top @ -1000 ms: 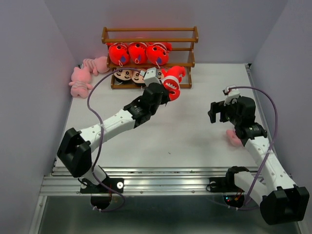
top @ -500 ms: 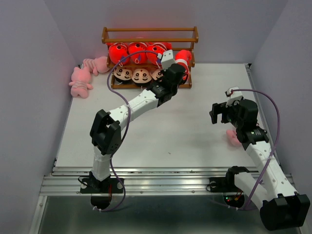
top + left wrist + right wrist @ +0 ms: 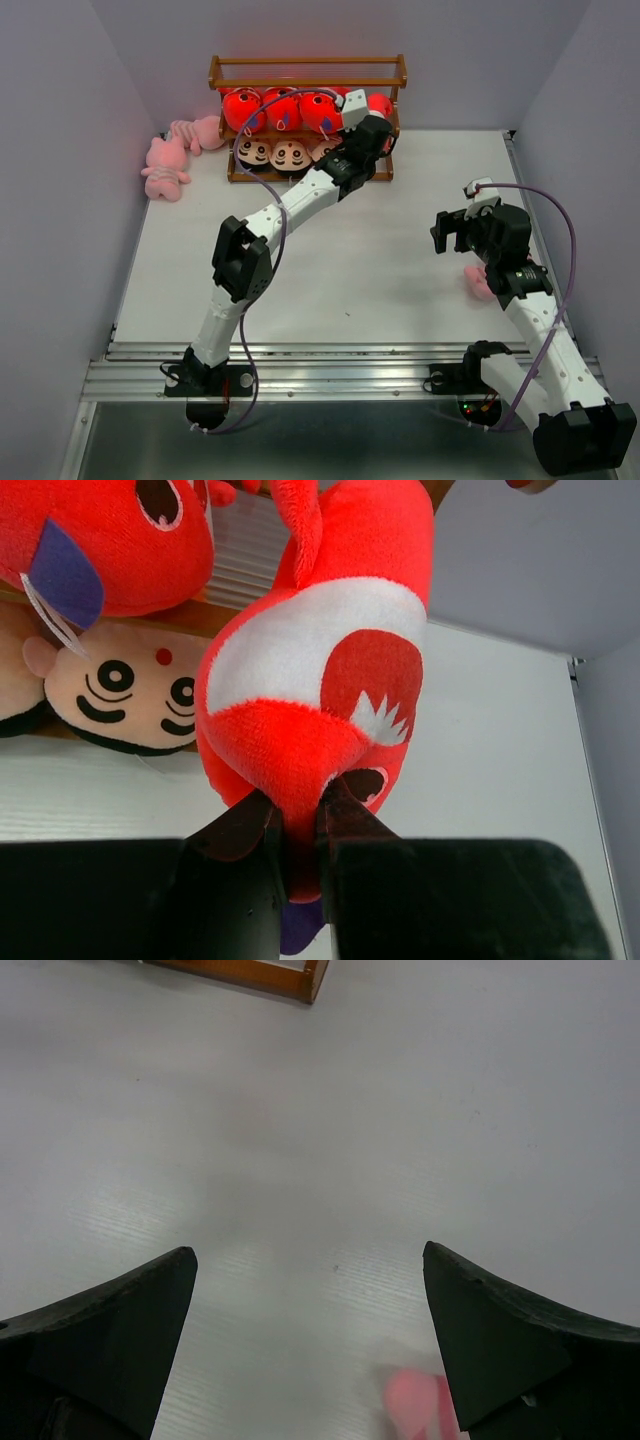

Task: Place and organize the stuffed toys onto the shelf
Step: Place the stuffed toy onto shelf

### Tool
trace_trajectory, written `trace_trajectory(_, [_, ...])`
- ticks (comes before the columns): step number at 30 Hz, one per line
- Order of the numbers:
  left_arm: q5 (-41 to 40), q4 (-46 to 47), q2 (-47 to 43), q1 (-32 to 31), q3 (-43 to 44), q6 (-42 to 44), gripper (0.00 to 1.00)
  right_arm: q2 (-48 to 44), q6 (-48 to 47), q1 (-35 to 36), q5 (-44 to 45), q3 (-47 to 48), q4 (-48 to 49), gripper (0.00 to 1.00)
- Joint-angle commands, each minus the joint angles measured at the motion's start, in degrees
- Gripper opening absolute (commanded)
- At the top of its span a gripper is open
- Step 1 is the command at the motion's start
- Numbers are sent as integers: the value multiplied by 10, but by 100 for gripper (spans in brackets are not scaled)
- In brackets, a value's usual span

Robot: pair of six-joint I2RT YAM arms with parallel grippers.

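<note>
My left tool (image 3: 298, 818), pinching one red-orange fish (image 3: 320, 670): now at the right end of the shelf (image 3: 308, 70) on the worktop's (image 3: 350, 280) far edge, beside three shelved fish (image 3: 283, 108); a second ago it hung in front. My right tool (image 3: 308, 1260): spread wide, unmoved near the right edge.

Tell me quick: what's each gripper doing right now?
Left gripper: closed on the red-orange plush fish with a white band.
Right gripper: open, holding nothing.

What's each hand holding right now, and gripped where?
Left hand is shut on a red-orange fish, pinching a fold of plush at the end below its white band. Right hand is open and holds nothing.
</note>
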Motion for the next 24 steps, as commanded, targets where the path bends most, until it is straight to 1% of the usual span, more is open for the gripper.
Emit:
trace_trajectory(1, [-19, 3, 13, 13, 64, 11, 0, -9, -6, -3, 6, -2, 36, 100])
trace_trajectory(11, [-33, 45, 56, 27, 120, 37, 0, -10, -8, -3, 5, -1, 36, 100])
trace_trajectory(20, [-42, 112, 71, 33, 127, 62, 0, -10, -9, -3, 2, -3, 36, 100])
trace_trajectory(21, [-43, 131, 74, 34, 132, 66, 0, -10, -9, -3, 2, -3, 37, 100])
trace_trajectory(24, [-43, 139, 90, 35, 151, 72, 0, -9, -9, -3, 2, -3, 36, 100])
